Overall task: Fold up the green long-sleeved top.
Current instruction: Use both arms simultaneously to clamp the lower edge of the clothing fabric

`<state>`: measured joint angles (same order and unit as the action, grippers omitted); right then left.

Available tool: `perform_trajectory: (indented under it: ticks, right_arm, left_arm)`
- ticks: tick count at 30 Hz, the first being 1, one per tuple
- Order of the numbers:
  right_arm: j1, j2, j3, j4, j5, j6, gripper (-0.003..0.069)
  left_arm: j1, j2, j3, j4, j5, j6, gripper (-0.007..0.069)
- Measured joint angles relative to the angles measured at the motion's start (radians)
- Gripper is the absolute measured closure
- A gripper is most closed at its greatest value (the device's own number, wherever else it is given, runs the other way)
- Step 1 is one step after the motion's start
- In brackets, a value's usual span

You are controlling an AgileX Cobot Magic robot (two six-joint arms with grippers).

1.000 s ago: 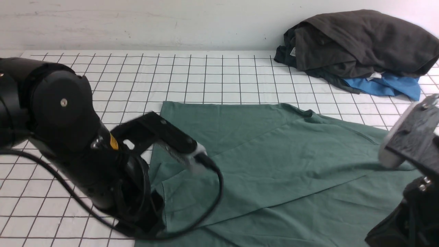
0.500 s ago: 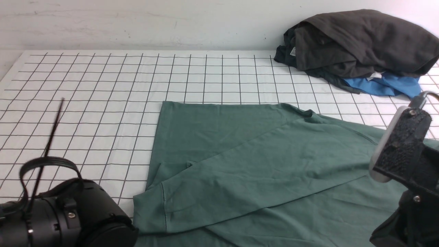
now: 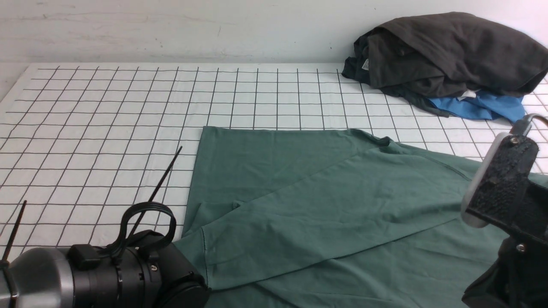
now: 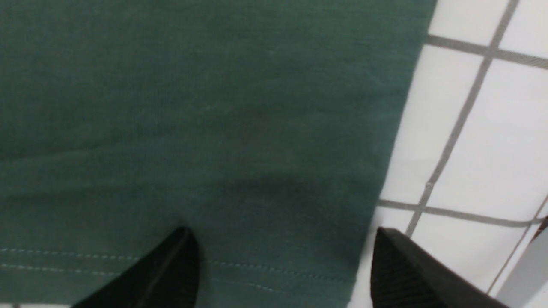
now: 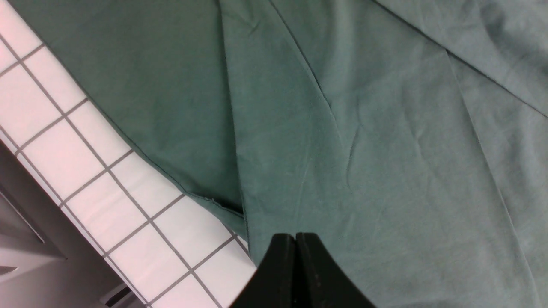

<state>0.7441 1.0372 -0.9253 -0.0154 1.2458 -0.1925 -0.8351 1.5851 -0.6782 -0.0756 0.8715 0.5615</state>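
Observation:
The green long-sleeved top (image 3: 325,205) lies spread on the checked table, with one sleeve folded diagonally across its body. Its logo and collar are hidden. My left arm (image 3: 107,278) is low at the near left, against the top's near left corner. In the left wrist view my left gripper (image 4: 282,252) is open and straddles the stitched hem (image 4: 257,269) at the fabric's edge. My right arm (image 3: 501,184) hangs over the top's right side. In the right wrist view my right gripper (image 5: 295,237) is shut and empty, well above the fabric (image 5: 364,128) near its edge.
A heap of dark grey-black garments (image 3: 449,51) with a bright blue one (image 3: 483,107) under it sits at the far right by the wall. White checked cloth (image 3: 107,111) covers the table. The table's edge (image 5: 25,222) shows in the right wrist view.
My left arm has dropped from above the top's left edge to the near left, then shifted right to the top's near corner. The right arm tilted slightly, then held still.

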Motion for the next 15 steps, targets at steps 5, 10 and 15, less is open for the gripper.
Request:
perform_trajectory:
  ticks: [5, 10, 15]
  right_arm:
    - [0.000, 0.000, 0.000, -0.001, 0.000, 0.000, 0.0673]
    - [0.000, 0.000, 0.000, -0.002, 0.000, 0.000, 0.0673]
    - [0.000, 0.000, 0.000, -0.002, 0.000, 0.000, 0.0673]
  left_arm:
    - [0.000, 0.007, -0.018, 0.017, 0.008, -0.034, 0.0178]
    - [0.000, 0.018, -0.029, 0.067, 0.001, -0.115, 0.0304]
    - [-0.003, 0.020, -0.030, 0.111, -0.007, -0.176, 0.0435]
